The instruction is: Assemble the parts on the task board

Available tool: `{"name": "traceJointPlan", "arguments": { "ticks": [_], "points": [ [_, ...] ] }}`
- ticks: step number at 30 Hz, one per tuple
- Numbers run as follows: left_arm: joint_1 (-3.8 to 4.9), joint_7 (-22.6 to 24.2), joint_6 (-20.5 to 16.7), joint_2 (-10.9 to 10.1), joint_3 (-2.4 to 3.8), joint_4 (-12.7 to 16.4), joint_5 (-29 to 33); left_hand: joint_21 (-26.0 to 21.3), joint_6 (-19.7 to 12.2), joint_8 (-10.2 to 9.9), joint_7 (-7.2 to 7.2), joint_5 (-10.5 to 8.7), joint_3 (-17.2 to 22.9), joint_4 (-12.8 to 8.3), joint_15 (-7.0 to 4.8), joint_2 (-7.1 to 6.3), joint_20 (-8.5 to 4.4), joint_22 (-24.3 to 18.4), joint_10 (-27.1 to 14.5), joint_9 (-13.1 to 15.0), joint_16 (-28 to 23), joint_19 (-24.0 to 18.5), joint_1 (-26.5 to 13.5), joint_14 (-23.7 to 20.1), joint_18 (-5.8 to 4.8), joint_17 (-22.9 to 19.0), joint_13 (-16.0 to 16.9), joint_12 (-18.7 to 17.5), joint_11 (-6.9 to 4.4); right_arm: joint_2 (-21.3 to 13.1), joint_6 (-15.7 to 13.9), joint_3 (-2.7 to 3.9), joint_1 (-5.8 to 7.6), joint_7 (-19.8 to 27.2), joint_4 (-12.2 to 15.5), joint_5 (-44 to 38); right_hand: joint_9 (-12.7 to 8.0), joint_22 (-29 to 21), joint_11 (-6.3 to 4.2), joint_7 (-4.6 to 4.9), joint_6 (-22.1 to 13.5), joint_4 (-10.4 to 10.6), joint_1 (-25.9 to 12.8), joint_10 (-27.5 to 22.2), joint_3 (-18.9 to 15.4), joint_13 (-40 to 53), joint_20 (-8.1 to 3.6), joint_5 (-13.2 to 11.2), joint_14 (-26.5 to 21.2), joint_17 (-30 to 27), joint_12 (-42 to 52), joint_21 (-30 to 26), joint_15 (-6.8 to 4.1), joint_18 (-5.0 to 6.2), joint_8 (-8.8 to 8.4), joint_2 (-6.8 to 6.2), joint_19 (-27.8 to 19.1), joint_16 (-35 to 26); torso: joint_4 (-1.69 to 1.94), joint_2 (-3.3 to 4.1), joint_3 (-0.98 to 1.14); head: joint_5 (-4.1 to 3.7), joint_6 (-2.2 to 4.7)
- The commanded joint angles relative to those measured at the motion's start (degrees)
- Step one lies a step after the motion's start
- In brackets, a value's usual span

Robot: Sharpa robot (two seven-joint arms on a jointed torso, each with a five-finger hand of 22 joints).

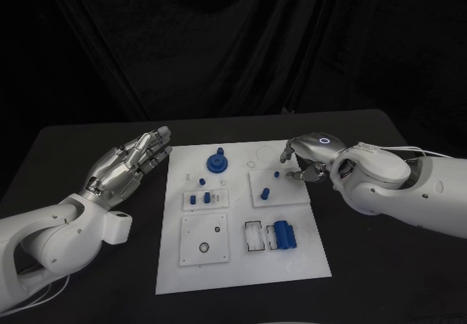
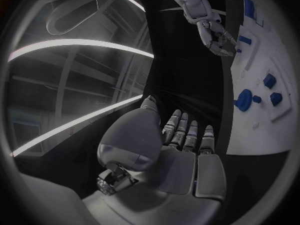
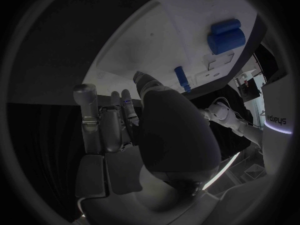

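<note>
Bare table (image 1: 88,145) — left of task board (image 1: 292,266)

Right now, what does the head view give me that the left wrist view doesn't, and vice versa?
Head view alone: the whole task board, with the two blue cylinders in the tray near its front edge and the black ring on the front-left plate.

Left wrist view alone: the left hand's palm side, fingers straight and apart, holding nothing.

Both: the blue gear at the board's far end, and the right hand hovering over the board's right side; whether it holds a part I cannot tell.
</note>
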Motion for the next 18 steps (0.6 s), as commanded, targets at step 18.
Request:
{"name": "traceJointPlan", "arguments": {
  "ticks": [18],
  "points": [
    [0.0, 11.8, 2.5, 0.4, 0.05, 0.5, 1.5, -0.2, -0.2, -0.1, 1.2, 5.72, 0.6, -1.0, 3.57, 0.01, 2.54, -0.4, 1.5, 0.0, -0.1, 0.2, 4.3, 0.6, 1.08, 0.1, 0.0, -1.6, 2.63, 0.2, -1.0, 0.02, -0.9, 2.1, 1.2, -0.6, -1.5, 5.3, -1.45, 1.21, -0.1, -0.4, 0.1, 13.1, 4.7, -9.3, -1.27, 6.6, 1.4, 2.7, -5.3, 2.5, -1.33, -0.24, -1.55, -1.39, 2.8, 0.7, 0.44, 1.25, -0.33, 0.46, -0.4]
  ]
}}
